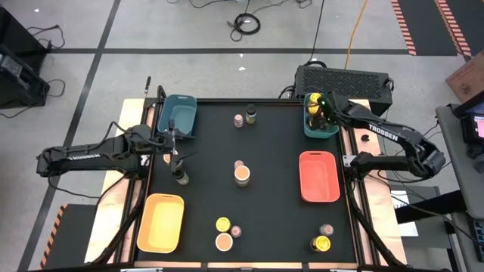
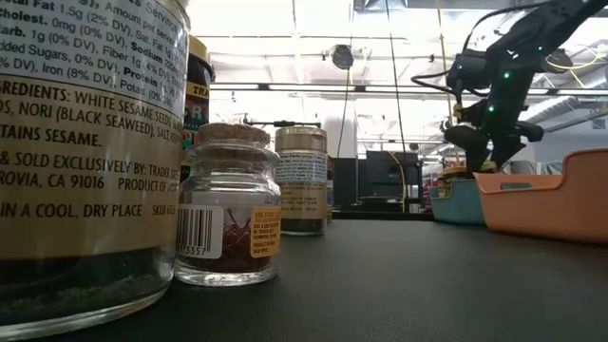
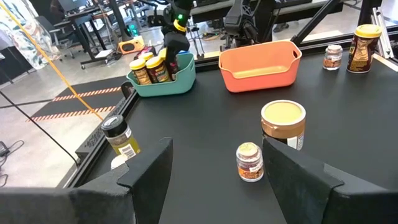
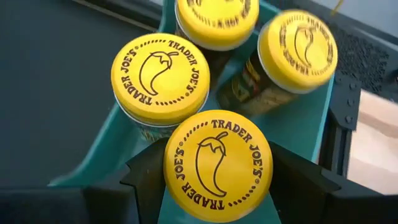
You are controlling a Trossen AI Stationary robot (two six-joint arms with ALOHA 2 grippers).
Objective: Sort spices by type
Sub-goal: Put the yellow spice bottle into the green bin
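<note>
The right gripper [image 4: 217,171] grasps a yellow-lidded jar [image 4: 217,163] over the far-right teal tray [image 4: 298,121], seemingly beside three others, while the released left gripper [image 3: 214,171] hovers left of centre.

Black table [image 1: 272,227], four trays on it: blue [image 1: 178,115], teal [image 1: 311,128], orange [image 1: 318,176], yellow [image 1: 160,221], scattered spice jars [image 1: 242,174].

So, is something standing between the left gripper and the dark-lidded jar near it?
Yes, a small light-lidded jar. The left gripper hangs open short of the dark-lidded jar, with other jars around it.
</note>
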